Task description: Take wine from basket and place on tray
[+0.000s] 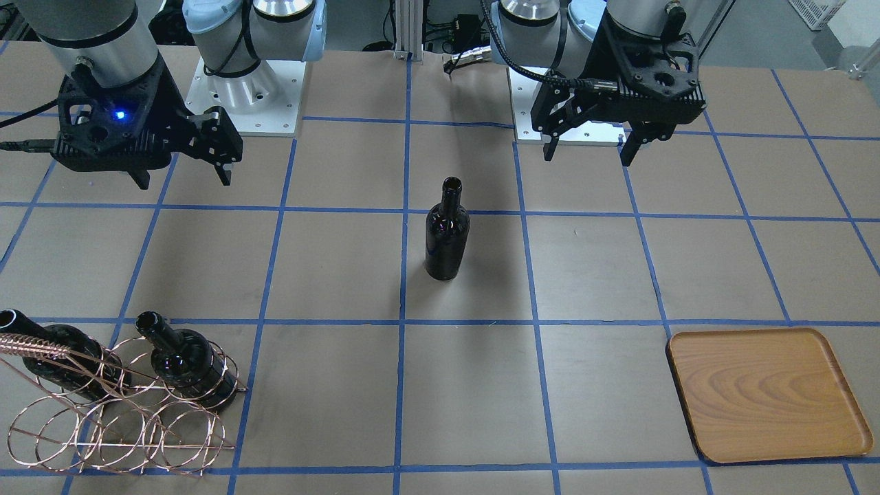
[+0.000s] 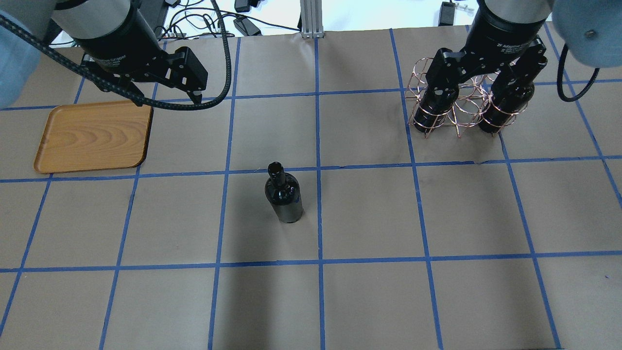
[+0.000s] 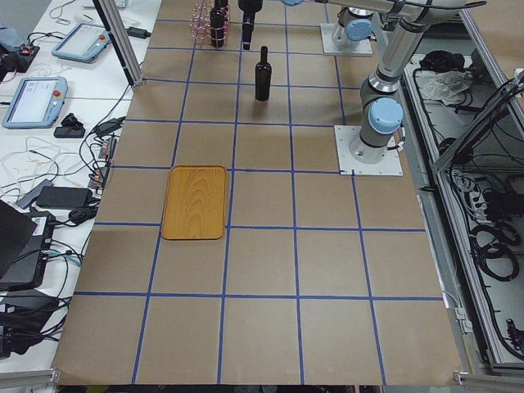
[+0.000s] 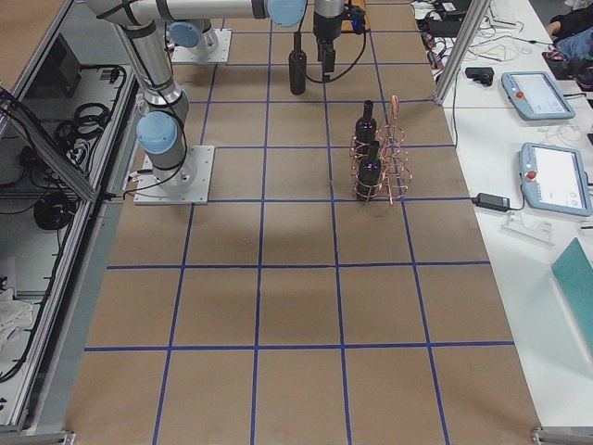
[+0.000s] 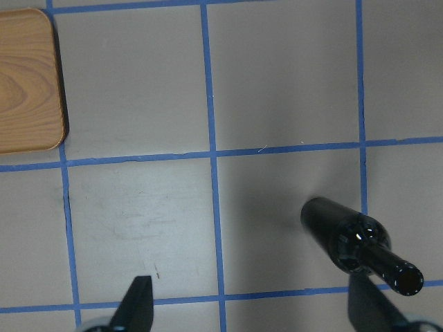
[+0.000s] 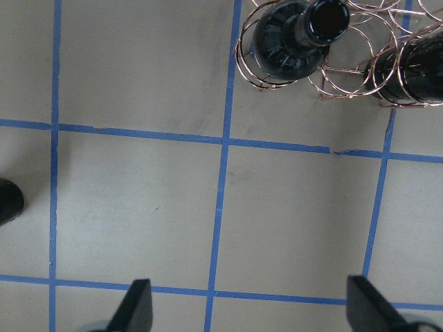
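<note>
One wine bottle stands upright on the table's middle, clear of both grippers. Two more dark bottles sit in the copper wire basket on my right side. The wooden tray lies bare on my left side. My left gripper hangs open and empty above the table; in the left wrist view the standing bottle is close to one fingertip. My right gripper is open and empty, high up; the basket lies at the top of its wrist view.
Brown paper with a blue tape grid covers the table. The arm bases stand at the robot's edge. Tablets and cables lie on side benches beyond the table's far edge.
</note>
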Controlling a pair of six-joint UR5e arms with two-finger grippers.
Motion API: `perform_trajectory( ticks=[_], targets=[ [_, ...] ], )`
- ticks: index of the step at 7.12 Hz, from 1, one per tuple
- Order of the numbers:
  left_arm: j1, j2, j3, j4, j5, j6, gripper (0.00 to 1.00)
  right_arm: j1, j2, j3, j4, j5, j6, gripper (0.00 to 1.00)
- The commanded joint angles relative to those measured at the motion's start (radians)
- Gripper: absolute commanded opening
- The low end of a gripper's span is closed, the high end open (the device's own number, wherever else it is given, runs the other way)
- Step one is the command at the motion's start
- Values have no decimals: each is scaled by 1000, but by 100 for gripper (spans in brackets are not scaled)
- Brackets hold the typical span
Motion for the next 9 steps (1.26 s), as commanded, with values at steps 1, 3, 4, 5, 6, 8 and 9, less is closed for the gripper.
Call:
perform_trajectory(
  ticks=[1,3,4,5,6,8,9],
  targets=[
    [0,0,0,0,0,0,100,0,-2,2,1,-4,0,100],
    [0,0,0,0,0,0,100,-1,-1,0,-10,-1,2,100],
    [0,0,0,0,0,0,100,-1,-2,2,-7,-9,3,100],
    [0,0,0,0,2,0,100,-1,-1,2,2,-7,11,100],
    [0,0,0,0,2,0,100,-1,-4,2,1,-4,14,100],
    [0,0,-1,0,0,0,100,-1,-4,2,1,-6,14,100],
    [0,0,0,0,0,0,100,-1,-6,2,2,-7,5,100]
  ],
)
